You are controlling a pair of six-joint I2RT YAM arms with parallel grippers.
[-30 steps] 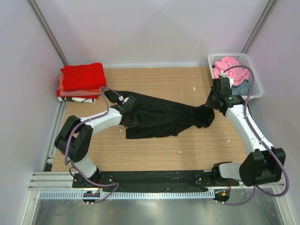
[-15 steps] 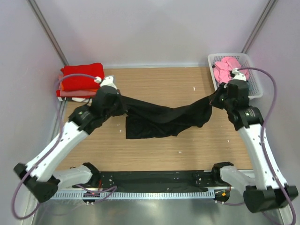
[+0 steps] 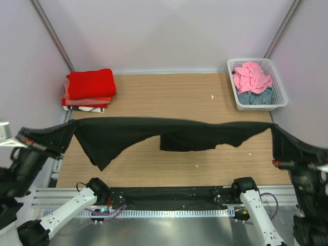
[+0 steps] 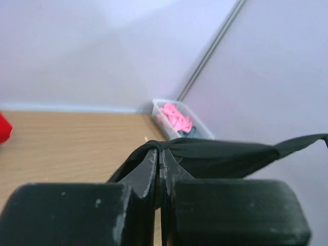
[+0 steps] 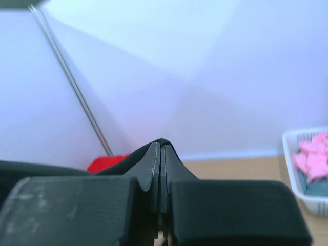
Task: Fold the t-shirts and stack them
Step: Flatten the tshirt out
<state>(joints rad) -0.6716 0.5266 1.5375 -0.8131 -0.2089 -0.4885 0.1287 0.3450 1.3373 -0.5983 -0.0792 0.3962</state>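
Black t-shirt (image 3: 169,134), stretched in the air between your two arms, above the near half of the surface (image 3: 169,92). Your left hand (image 4: 160,156) is pressed together on one end of the cloth at the near left. Your right hand (image 5: 161,151) pinches the other end at the near right, its fingers likewise closed with only cloth between them. The upper edge runs nearly straight from hand to hand, while a loose flap droops toward the left and a doubled part sags in the middle.

The wide, raised hold probably serves to pull the garment open and let bunched parts fall free, so that you can lay it flat before folding. The flap and the sag suggest it is not yet spread evenly.

At the far left, a red t-shirt (image 3: 91,83) lies folded on an orange t-shirt (image 3: 89,100), apparently the stack that the black one should join. At the far right, the basket (image 3: 279,97) holds a crumpled pink t-shirt (image 3: 252,76) and a grey-blue t-shirt (image 3: 253,97), both unfolded, well apart from the held cloth.
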